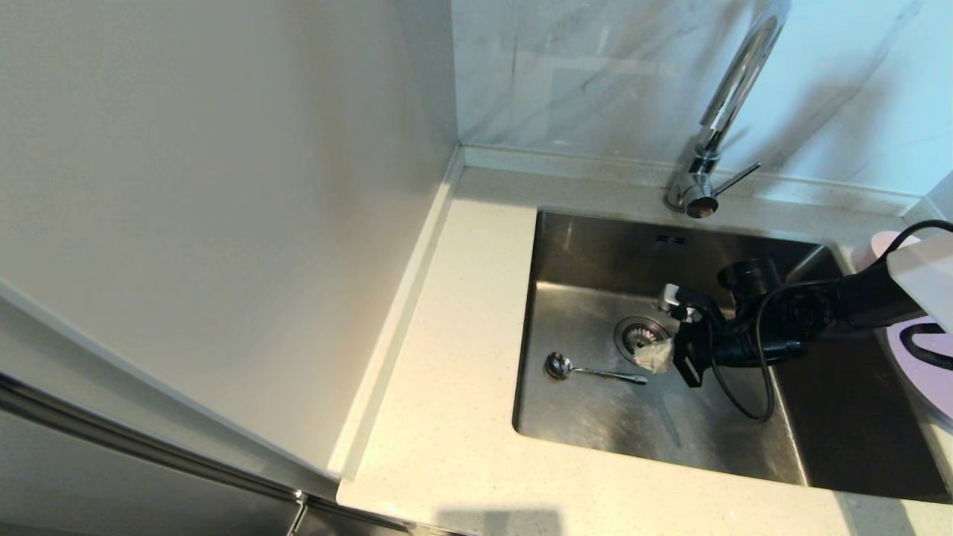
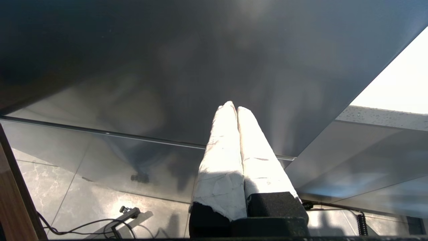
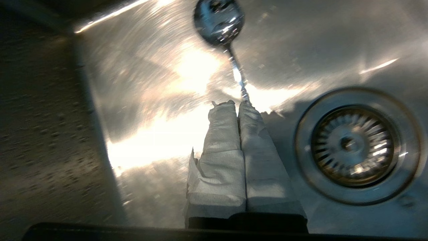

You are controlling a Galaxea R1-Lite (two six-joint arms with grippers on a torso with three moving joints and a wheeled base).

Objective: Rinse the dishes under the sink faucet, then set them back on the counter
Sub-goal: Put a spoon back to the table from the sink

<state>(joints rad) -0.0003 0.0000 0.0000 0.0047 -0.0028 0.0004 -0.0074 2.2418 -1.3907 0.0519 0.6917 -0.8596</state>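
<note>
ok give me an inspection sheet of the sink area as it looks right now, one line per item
Surface: cream speckled counter around a stainless sink; round drain strainer in the basin floor.
Job's things: metal spoon lies flat on the sink floor; lilac plate and pink bowl sit on the counter at the sink's right edge; chrome faucet, no water seen running.
Clutter: nothing seen.
Grippers: right gripper low in the sink, fingers shut, tips at the spoon handle's end; grip not confirmed. Left gripper shut, parked in front of a grey panel.
Cables: black cable loops off the right arm over the basin.
Surroundings: white side wall, marble backsplash.
</note>
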